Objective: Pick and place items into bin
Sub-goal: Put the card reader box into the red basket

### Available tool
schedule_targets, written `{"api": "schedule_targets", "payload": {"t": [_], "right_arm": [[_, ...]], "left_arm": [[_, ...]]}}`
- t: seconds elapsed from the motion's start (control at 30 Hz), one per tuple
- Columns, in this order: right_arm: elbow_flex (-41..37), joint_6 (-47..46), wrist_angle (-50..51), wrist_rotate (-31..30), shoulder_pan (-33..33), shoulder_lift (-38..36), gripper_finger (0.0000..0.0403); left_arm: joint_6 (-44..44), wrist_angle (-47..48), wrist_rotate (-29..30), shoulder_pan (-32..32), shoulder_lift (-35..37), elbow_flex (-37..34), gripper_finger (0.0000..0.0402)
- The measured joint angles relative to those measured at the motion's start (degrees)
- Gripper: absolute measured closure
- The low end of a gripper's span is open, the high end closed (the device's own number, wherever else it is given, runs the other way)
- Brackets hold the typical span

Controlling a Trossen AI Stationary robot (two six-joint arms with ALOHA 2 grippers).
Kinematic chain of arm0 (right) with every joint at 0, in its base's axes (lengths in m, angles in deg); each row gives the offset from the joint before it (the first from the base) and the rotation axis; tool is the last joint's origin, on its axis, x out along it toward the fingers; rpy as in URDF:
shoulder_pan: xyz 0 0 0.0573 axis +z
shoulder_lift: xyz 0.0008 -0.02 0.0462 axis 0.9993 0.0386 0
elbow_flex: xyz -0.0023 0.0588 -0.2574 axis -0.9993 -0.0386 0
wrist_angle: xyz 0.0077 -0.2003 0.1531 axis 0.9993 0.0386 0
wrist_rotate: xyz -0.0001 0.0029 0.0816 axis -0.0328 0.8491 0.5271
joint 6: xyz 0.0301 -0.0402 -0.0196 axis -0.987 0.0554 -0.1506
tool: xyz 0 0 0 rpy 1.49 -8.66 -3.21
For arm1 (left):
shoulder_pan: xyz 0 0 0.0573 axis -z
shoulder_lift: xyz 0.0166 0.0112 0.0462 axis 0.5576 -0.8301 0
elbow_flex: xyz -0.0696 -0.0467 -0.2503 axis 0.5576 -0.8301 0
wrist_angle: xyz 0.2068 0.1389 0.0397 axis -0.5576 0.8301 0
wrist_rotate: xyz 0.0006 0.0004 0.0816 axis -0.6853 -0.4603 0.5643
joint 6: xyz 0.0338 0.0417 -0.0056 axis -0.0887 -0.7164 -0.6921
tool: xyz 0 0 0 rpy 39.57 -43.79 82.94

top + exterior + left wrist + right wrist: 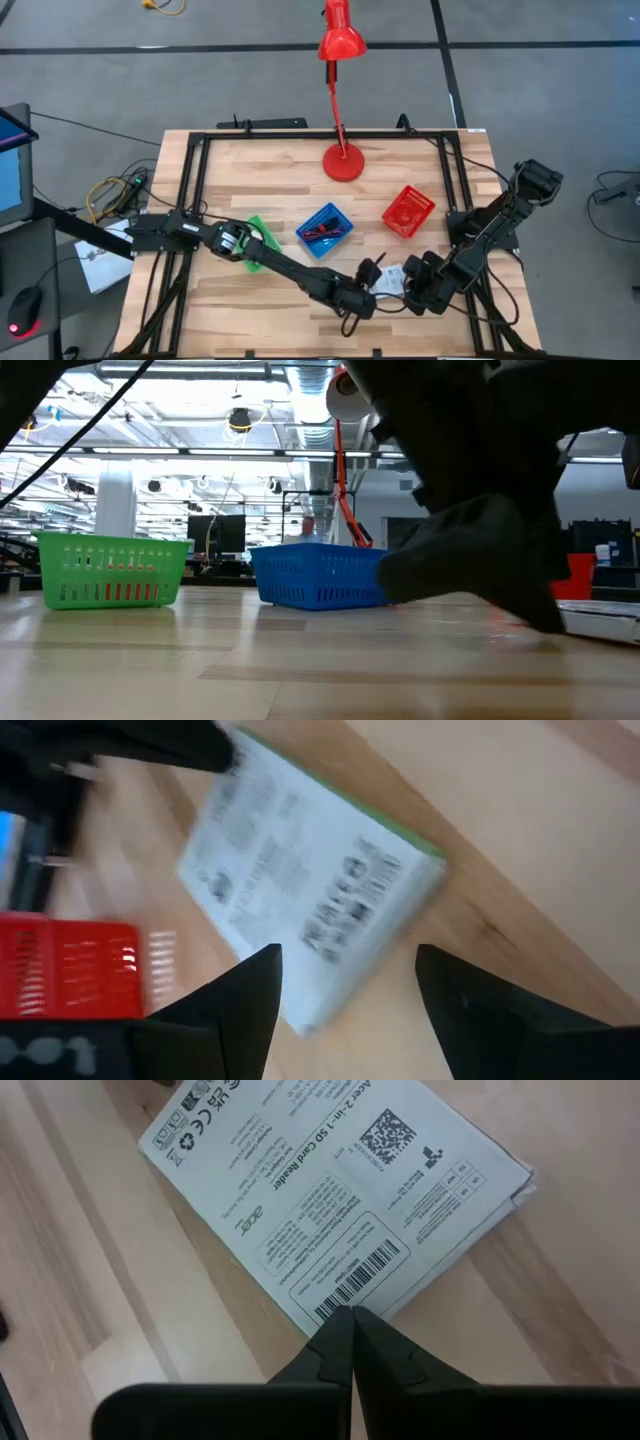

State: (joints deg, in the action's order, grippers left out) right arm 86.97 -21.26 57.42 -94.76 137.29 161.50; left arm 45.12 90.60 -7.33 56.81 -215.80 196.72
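**A:** While the left gripper (345, 995) hangs just over the white printed packet (310, 890), its two fingers (240, 1005) stand well apart and nothing is between them. How would you have it close?

**B:** Straddle first, then squeeze. In the left wrist view the near corner of the packet sits between the fingertips, so my guess is that the claw should come down until both pads flank the edges, not the printed face (a flat packet lying on wood gives little to bite on).

**A:** And the right gripper (350, 1335)?

**B:** Its fingers are pressed together, holding nothing, with the tips at the packet's barcode edge. Whether they touch it I cannot tell. It may serve as a stop, so the packet does not slide when the left claw closes.

**A:** Where does the packet lie on the table (260, 170)?

**B:** From above, near the front edge, between the two grippers. The blue bin (324, 228) is near, further back, the red bin (408, 211) beside it toward the right arm, the green bin (262, 240) half under the left arm.

**A:** Risks?

**B:** Probably the two claws crowding each other, and the packet skating away. A slow close looks wise.
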Motion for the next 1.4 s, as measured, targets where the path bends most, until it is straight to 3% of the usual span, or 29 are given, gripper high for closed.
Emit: {"api": "schedule_targets", "payload": {"t": [0.2,0.4,0.7,1.0,1.1,1.23,1.4], "right_arm": [[-0.33,2.51,-2.43,-0.74,-0.46,0.2,0.0403],[-0.7,2.09,-2.99,-1.1,-0.03,0.19,0.0403],[-3.08,2.74,-12.06,-3.27,-0.22,0.22,0.0403],[-3.1,4.36,-14.04,-2.73,-0.68,0.33,0.0403],[-3.04,4.84,-14.4,-2.26,-0.77,0.31,0.0403],[-2.87,11.45,-15.54,-1.8,-0.64,0.34,0.0403],[-0.79,21.79,-15.34,-2.09,-0.81,0.59,0.0403]], "left_arm": [[-3.2,-1.79,-5.57,-0.49,-0.09,0.0,0.0178],[-3.51,0.04,-4.41,-0.4,-0.09,0.0,0.0178],[-3.31,-3.82,-6.43,-0.35,-0.2,-0.02,0.0177],[-3.92,-2.13,1.75,0.09,-0.32,1.43,0.0177],[-5.49,0.87,6.96,0.43,-0.33,3.6,0.0177],[-6.04,1.85,13.0,0.51,-0.25,5.95,0.0177],[-6.15,1.04,13.64,-0.25,-0.17,6.6,0.0177]]}}
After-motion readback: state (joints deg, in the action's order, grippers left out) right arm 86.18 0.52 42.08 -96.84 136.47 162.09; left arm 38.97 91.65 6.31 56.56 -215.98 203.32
